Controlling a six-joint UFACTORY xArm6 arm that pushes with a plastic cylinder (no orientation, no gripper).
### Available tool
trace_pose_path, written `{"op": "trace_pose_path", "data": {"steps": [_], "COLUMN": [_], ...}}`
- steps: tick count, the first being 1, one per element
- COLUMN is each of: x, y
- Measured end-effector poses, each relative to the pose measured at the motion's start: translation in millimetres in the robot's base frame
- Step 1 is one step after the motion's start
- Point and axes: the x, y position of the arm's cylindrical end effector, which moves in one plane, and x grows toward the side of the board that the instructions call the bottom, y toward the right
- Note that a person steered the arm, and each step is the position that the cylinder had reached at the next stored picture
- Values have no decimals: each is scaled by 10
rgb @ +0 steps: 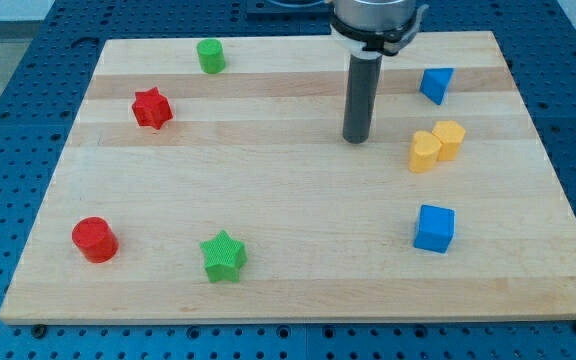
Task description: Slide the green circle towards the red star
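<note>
The small green circle block, a short plastic-looking cylinder, stands near the top edge of the pale wooden tabletop, towards its top left corner. The red star block lies just below and to the left of it, apart, closer to the left edge. I judge the cylinder light, stiff and smooth-sided, likely to slide easily but to roll off a push that is not centred, so contact belongs on its upper right side, opposite the star. There is no claw to open or close: my tip is a bare dark rod end, resting on the board well apart from the green circle, towards the top right. Beyond it sit a blue triangular block, two yellow blocks touching, a blue cube, a green star and a red cylinder near the bottom left corner
</note>
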Motion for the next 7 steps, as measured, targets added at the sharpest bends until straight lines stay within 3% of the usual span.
{"op": "trace_pose_path", "data": {"steps": [5, 7], "x": [0, -246], "y": [-173, -666]}}
